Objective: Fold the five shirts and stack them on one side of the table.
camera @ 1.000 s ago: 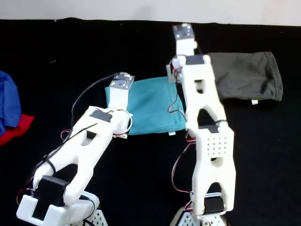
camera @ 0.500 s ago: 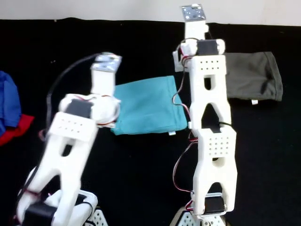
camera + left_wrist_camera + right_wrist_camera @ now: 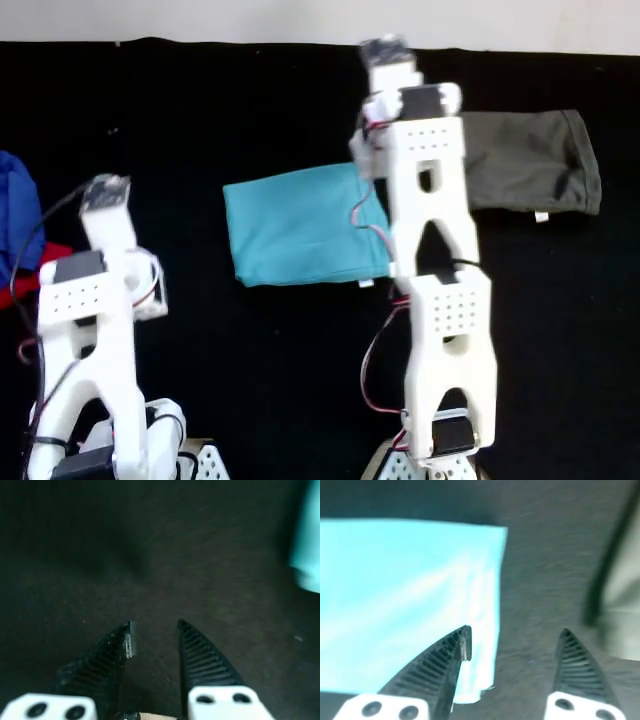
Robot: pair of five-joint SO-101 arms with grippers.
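Left gripper (image 3: 154, 625) now well clear of teal shirt (image 3: 300, 225) (jaws apart).

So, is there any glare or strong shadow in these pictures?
High view: even light, no glare on the black cloth. Left wrist view: a darker patch, perhaps shadow, on the cloth beyond the fingers. Right wrist view: teal shirt brightly lit, pale streaks.

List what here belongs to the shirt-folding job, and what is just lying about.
Belongs to the job:
folded teal shirt
folded grey shirt
blue shirt and red shirt, at the table's edge
left gripper, open over bare cover
right gripper, open at the teal shirt's edge

Just there:
black table cover
white wall behind
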